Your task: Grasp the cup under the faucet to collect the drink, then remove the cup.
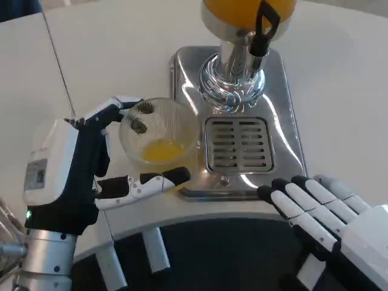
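No readable writing anywhere — the label on the left hand (pixel 91 176) is just a blur. That hand wraps the clear cup (pixel 159 131), orange juice inside, left of center beside the dispenser's steel base (pixel 285 115), not under the faucet (pixel 233 82). The drip grate (pixel 239 144) sits bare. Right hand (pixel 318 209) hovers flat at lower right — fingers loose, nothing held, by the table (pixel 103 54) edge.
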Controlling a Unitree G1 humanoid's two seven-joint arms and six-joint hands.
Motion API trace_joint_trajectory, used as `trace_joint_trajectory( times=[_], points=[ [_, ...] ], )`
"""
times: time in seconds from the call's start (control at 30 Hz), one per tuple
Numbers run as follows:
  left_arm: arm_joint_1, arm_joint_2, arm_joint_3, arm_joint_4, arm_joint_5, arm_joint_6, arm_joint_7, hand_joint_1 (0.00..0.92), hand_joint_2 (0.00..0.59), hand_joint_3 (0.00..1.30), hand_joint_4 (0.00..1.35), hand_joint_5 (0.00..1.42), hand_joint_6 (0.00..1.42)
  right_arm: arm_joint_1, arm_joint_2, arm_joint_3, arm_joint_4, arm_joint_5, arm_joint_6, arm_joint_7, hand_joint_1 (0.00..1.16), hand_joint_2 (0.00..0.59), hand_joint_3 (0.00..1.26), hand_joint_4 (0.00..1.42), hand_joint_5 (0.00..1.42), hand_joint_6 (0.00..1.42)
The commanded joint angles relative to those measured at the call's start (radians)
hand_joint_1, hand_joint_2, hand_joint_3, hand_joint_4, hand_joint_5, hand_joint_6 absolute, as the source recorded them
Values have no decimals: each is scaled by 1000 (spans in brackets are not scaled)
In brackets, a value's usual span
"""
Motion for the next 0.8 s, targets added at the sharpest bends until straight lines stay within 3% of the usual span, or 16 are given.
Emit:
trace_joint_trajectory(
  times=[0.03,0.23,0.8],
  points=[
    [29,-2,11,-65,-20,-56,-9,703,33,1132,1158,1370,1424,13,-3,-24,7,-1,-33,-18,107,538,0,0,0,0],
    [95,-4,22,-112,-33,-78,-32,710,36,1132,1163,1370,1424,42,7,-46,40,-23,-96,-61,49,551,0,0,0,0],
    [196,-24,13,-184,-31,-136,-84,712,36,1132,1158,1370,1424,88,56,-51,70,-77,-221,-171,0,553,0,0,0,0]
  ],
)
